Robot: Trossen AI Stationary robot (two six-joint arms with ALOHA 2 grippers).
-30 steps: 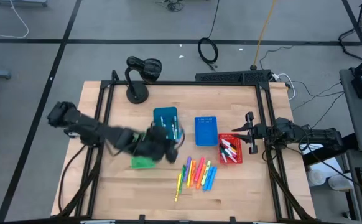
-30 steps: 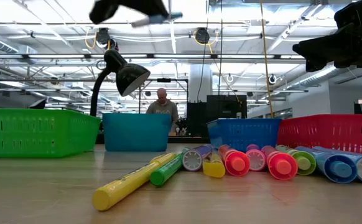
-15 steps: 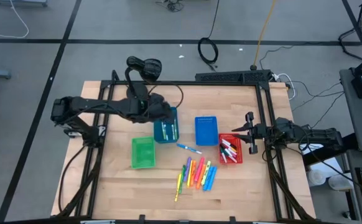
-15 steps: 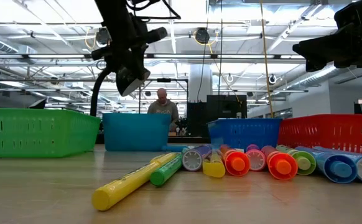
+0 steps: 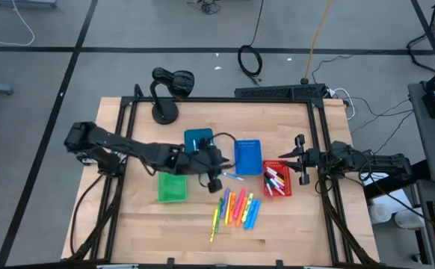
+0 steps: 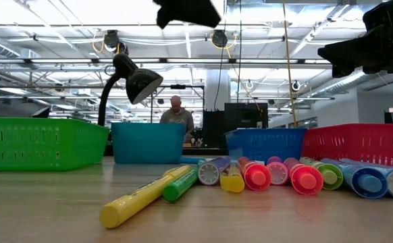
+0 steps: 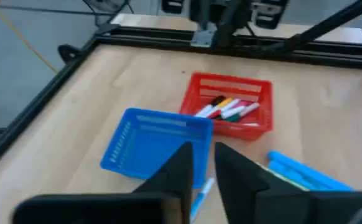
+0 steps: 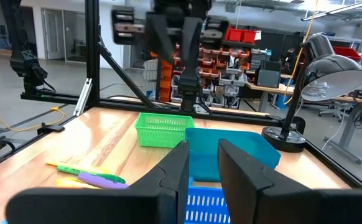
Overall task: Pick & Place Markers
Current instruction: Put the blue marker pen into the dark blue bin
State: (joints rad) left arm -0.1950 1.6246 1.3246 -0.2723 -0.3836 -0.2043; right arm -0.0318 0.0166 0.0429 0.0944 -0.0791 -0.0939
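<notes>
Wooden table [image 5: 143,224] carries loose markers [image 5: 236,209] in a row near its front; they look light, stiff and prone to roll, best pinched mid-barrel. Left gripper [image 7: 204,163], slightly parted and empty, hovers over a blue-capped one; right gripper [image 8: 203,163] waits, narrowly parted

Green bin [image 5: 171,186], teal bin [image 5: 196,139], blue bin [image 5: 247,156], red bin [image 5: 276,179], desk lamp [image 5: 170,88].

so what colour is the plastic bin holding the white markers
Red: the rectangular plastic bin with the white-bodied markers inside shows best in the left wrist view.
</notes>
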